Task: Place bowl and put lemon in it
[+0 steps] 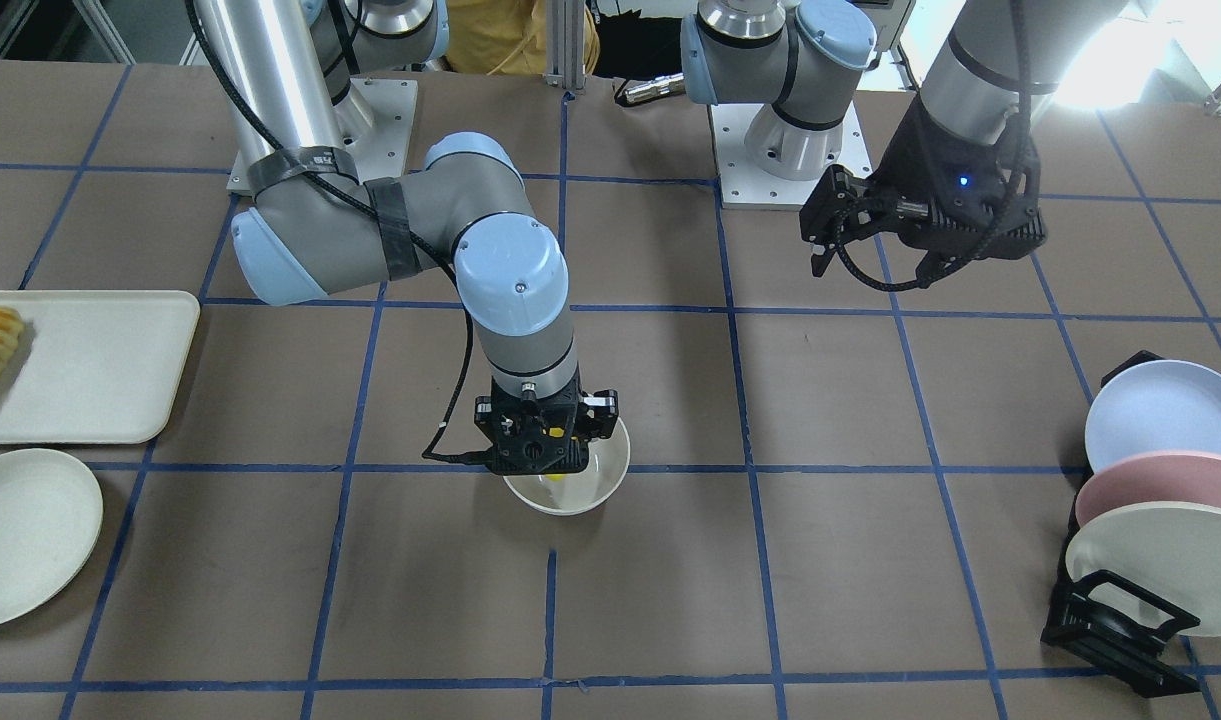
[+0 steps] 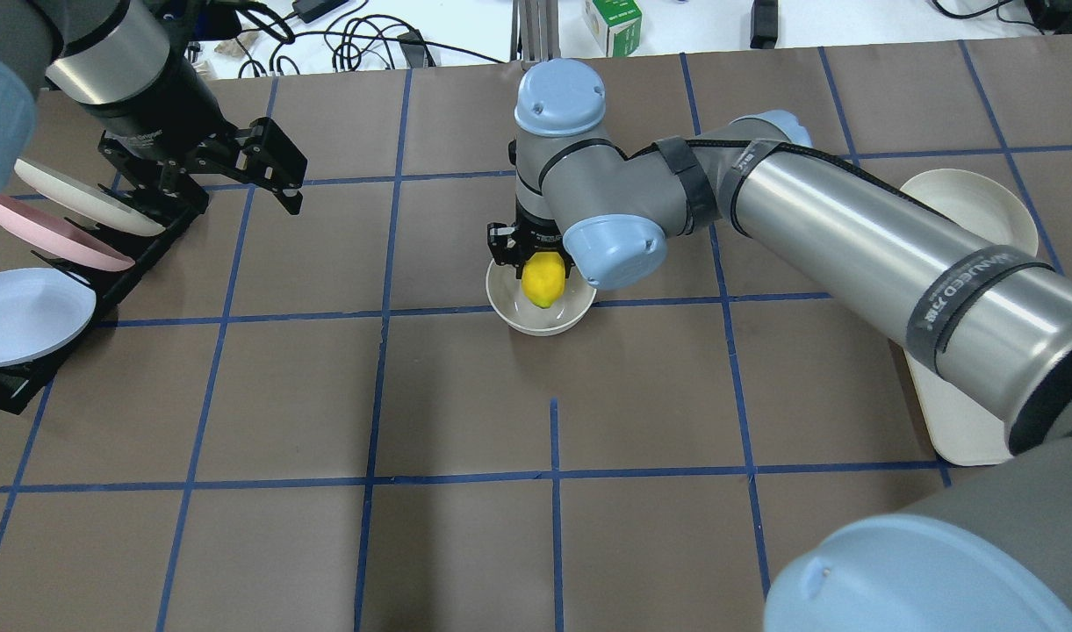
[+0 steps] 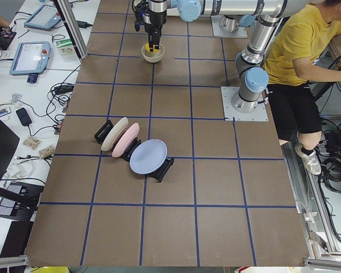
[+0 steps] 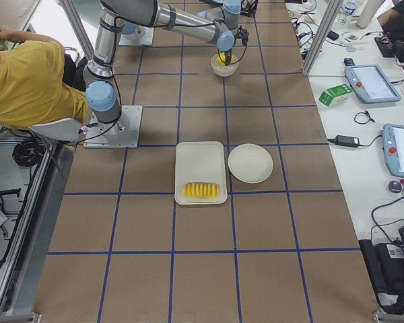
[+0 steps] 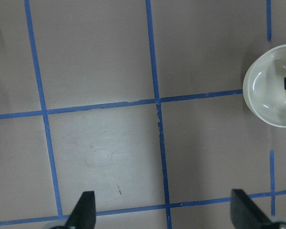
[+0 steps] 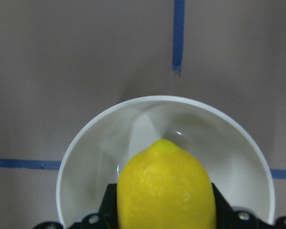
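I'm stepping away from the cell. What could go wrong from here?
The right gripper holds the lemon over the glossy bowl; released, it may roll or bounce against the wall. The jaws are still above the rim, but a crooked descent could snag and drag the bowl.

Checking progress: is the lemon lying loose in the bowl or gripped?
Gripped: the right gripper is shut on the lemon, holding it upright in the bowl's mouth.

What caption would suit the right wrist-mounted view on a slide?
The right gripper holds the lemon over the open cream bowl on the table.
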{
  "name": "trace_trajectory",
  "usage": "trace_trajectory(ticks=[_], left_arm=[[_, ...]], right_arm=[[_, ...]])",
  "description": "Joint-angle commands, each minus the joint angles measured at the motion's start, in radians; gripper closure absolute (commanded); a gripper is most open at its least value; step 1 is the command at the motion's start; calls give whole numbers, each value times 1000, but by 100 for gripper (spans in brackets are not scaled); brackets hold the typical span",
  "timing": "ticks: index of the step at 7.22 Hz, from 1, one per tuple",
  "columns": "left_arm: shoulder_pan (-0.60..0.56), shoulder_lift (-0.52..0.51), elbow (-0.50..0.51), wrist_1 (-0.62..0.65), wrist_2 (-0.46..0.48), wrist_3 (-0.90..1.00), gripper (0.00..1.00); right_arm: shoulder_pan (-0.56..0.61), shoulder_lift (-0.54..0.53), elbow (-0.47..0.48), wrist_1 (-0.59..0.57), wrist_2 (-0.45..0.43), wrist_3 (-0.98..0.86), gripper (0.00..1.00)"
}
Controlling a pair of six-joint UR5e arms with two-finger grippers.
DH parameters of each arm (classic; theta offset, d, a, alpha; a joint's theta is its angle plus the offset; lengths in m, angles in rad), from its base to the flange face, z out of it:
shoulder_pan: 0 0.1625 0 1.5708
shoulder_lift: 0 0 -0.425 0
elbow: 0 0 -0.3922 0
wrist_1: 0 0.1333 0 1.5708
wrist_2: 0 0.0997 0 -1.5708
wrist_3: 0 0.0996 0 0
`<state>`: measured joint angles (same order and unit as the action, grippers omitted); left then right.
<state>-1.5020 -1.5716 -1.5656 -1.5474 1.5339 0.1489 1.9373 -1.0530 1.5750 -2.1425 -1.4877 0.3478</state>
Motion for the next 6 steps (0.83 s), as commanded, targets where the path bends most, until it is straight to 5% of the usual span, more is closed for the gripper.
trace_trajectory(ticks=[1, 2, 3, 4, 6], left_arm=[[0, 1, -2, 1, -1, 1, 0], [0, 10, 1, 0, -1, 1, 0], [0, 15, 2, -2, -1, 6, 0], [0, 15, -1, -2, -3, 8, 0], [-3, 10, 2, -5, 0, 6, 0]], right_arm=[[6, 40, 5, -10, 3, -6, 100], [6, 51, 2, -10, 3, -10, 84], [6, 51, 5, -14, 1, -10, 52], [6, 54, 10, -19, -5, -9, 1], [5, 22, 8, -4, -19, 0, 0]])
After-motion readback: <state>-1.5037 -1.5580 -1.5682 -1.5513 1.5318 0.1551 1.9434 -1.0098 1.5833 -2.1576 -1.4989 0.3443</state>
